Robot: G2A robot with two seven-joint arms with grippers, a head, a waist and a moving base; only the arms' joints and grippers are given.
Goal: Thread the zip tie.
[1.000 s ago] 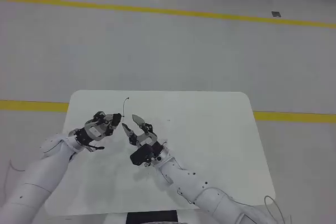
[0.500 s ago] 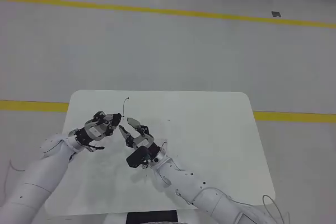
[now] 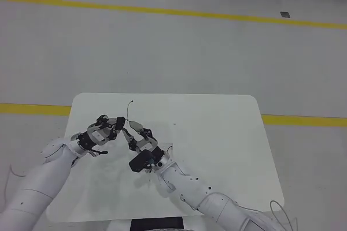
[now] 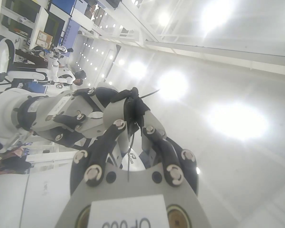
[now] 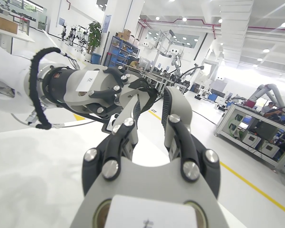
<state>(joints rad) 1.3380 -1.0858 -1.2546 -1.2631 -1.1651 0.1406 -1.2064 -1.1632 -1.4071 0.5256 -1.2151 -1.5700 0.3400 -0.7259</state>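
Observation:
A thin black zip tie (image 3: 129,110) is held in my left gripper (image 3: 120,122), which is shut on it above the white table (image 3: 220,133). The tie curves up and away to a small head end. In the left wrist view the strand (image 4: 130,143) runs down between the closed fingers (image 4: 114,117), and its tip pokes out past them. My right gripper (image 3: 132,128) is open, its two fingers standing on either side of the left gripper's tip. In the right wrist view the left gripper (image 5: 104,88) comes in from the side between the right gripper (image 5: 155,94) fingers, and the zip tie (image 5: 190,70) arcs beyond them.
Both grippers meet over the left half of the table. A yellow floor line (image 3: 306,120) runs behind the table. A tiny dark speck (image 3: 174,123) lies on the tabletop to the right of the grippers.
My right gripper has moved left toward the left gripper, so its open fingers now straddle the left fingertips and the tie. The left arm has kept still.

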